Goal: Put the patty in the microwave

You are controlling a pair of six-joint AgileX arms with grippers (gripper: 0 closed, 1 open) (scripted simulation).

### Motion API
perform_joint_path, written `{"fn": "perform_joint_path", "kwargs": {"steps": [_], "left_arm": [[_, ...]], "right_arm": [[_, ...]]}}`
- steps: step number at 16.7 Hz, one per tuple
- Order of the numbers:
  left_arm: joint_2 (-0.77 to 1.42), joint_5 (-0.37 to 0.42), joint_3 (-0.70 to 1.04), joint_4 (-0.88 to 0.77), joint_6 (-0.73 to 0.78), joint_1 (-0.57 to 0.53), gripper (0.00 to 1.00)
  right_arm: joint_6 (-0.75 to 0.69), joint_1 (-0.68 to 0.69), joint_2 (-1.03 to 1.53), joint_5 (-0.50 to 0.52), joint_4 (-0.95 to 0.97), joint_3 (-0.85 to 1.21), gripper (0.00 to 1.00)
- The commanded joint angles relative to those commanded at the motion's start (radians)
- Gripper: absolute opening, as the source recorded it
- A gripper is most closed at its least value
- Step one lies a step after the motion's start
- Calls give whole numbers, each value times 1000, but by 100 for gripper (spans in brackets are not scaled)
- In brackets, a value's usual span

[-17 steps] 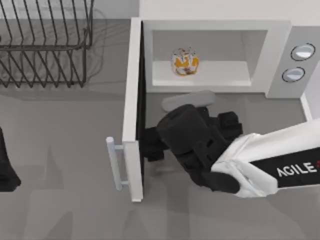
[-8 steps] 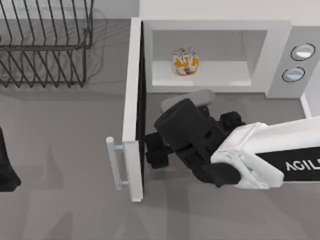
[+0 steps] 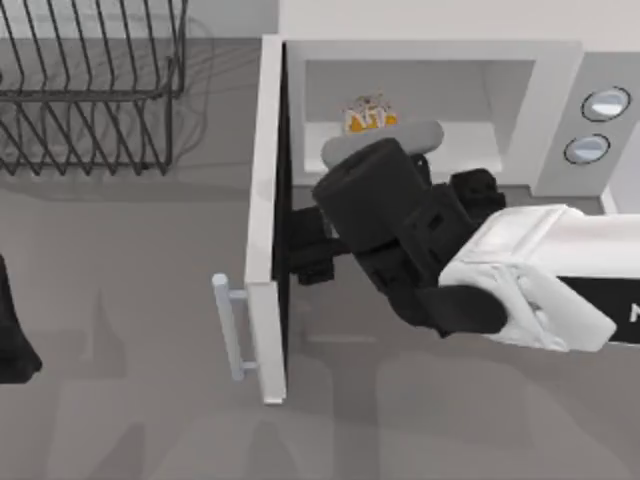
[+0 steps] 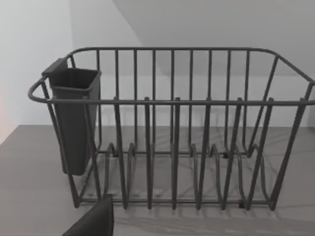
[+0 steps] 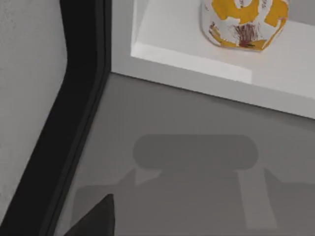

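Patty (image 3: 369, 115) lies on the pale floor of the microwave (image 3: 520, 95) cavity, toward its door side, free of any hold and just beyond the right arm's wrist as seen from above. The right hand (image 3: 305, 248) sits in front of the cavity opening, nearer the viewer than the patty and hard up against the inner face of the open door (image 3: 265, 210), which swings out toward the front with its bar handle (image 3: 228, 325) on the far side from the hand. Whether its fingers are apart or together I cannot tell, since the dark wrist body covers them. In the right wrist view the patty (image 5: 243, 22) rests on the white cavity floor, with grey tabletop (image 5: 197, 123) just in front of the sill. The left hand (image 3: 12, 335) is parked at the tabletop's left edge, well apart from the microwave, facing the wire dish rack (image 4: 172, 128); its fingers I cannot tell either.
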Motion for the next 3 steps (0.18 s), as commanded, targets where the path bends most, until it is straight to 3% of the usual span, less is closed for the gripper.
{"fn": "perform_joint_path", "kwargs": {"steps": [3], "left_arm": [[0, 0, 0, 0, 0, 0, 100]], "right_arm": [[-2, -1, -13, 8, 2, 9, 100]]}}
